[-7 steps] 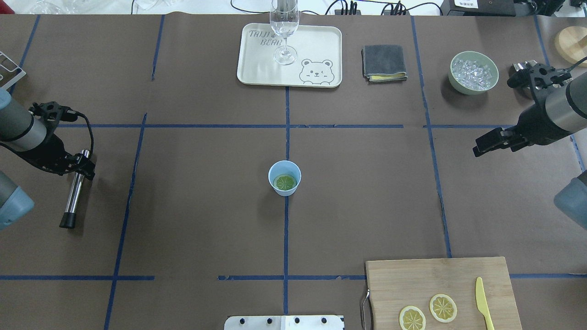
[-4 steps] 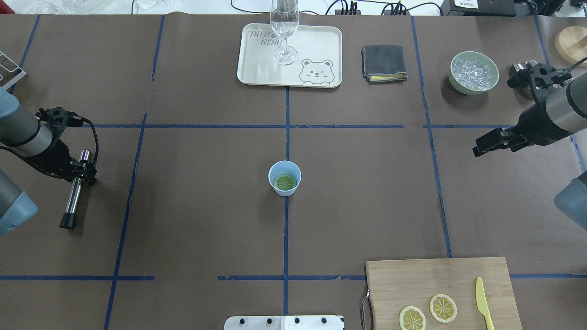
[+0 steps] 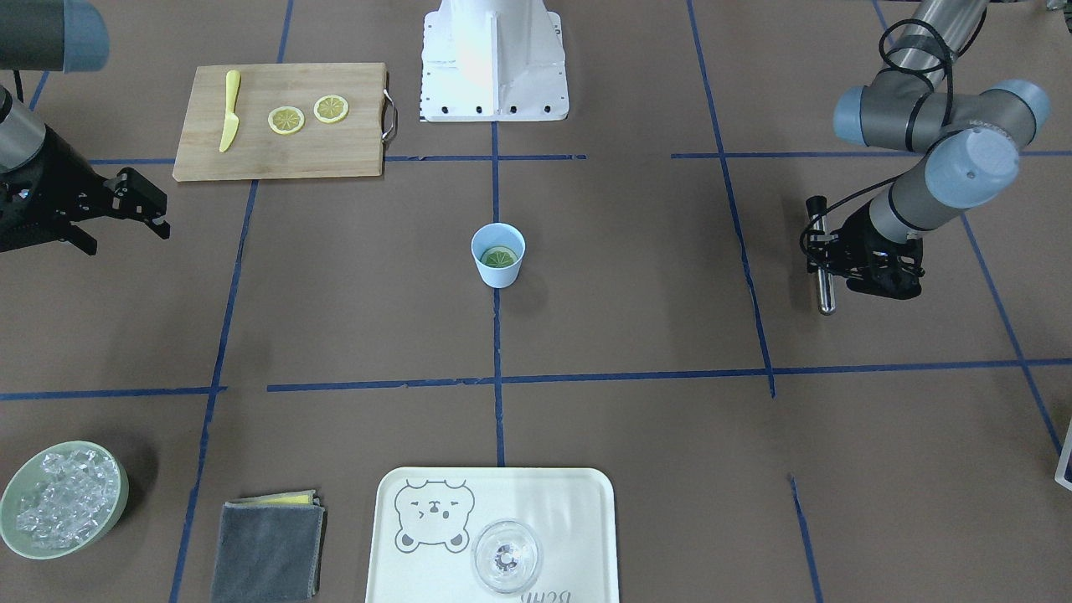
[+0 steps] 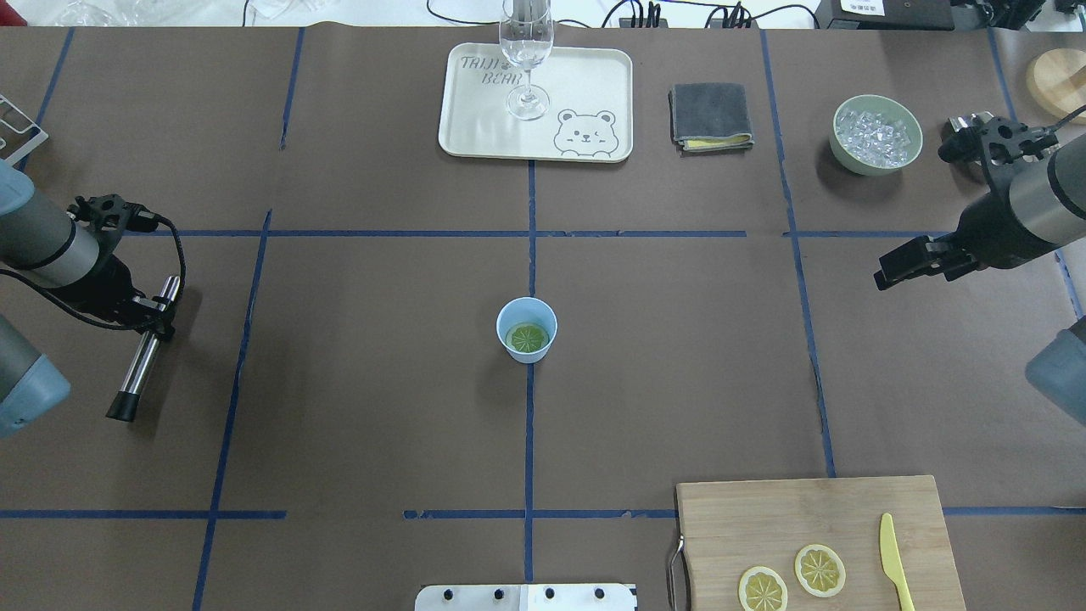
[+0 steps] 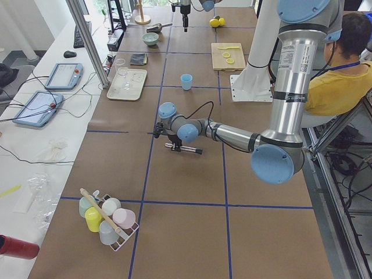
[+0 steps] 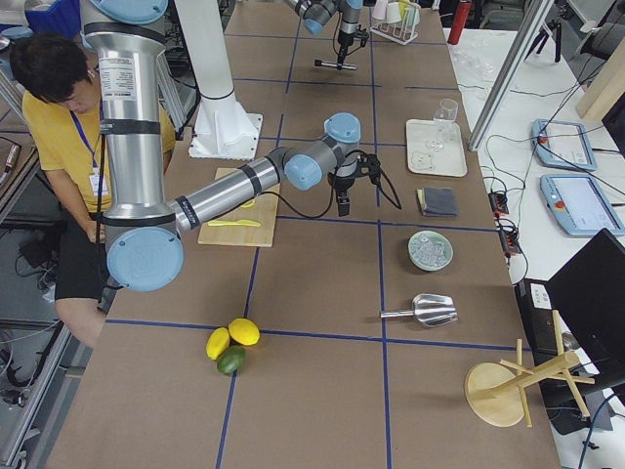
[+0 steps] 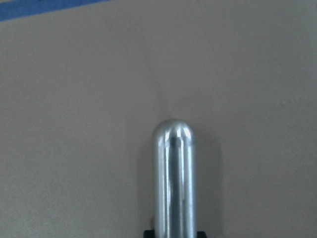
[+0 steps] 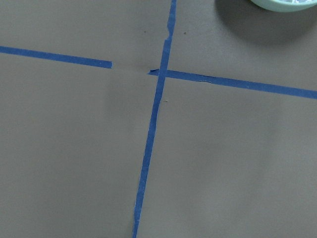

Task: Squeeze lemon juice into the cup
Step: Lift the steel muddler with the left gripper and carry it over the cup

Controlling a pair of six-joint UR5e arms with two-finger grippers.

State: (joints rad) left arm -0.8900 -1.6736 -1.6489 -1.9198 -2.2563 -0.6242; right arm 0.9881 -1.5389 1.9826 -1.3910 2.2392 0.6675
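Note:
The light-blue cup (image 4: pixel 526 329) stands at the table's middle with one lemon slice (image 4: pixel 527 339) lying flat inside; both also show in the front view, the cup (image 3: pixel 498 261) and the slice (image 3: pixel 499 257). Two more lemon slices (image 4: pixel 762 588) (image 4: pixel 820 568) lie on the wooden cutting board (image 4: pixel 848 509). My left gripper (image 4: pixel 154 321) is far left of the cup, shut on a metal rod (image 4: pixel 140 365) with a black tip, held low over the table; its rounded end shows at the lower middle of the left wrist view (image 7: pixel 173 183). My right gripper (image 4: pixel 889 276) is open and empty, far right of the cup.
A yellow knife (image 4: pixel 892 560) lies on the board. A cream tray (image 4: pixel 585 85) with a clear glass (image 4: pixel 527 51), a grey cloth (image 4: pixel 711 116) and a green bowl of ice (image 4: pixel 876 134) stand along the far edge. A cup rack (image 5: pixel 107 218) stands at the left end.
My left gripper has shifted slightly and tilted the rod, its upper end moving right. The right arm, cup and slices have not moved.

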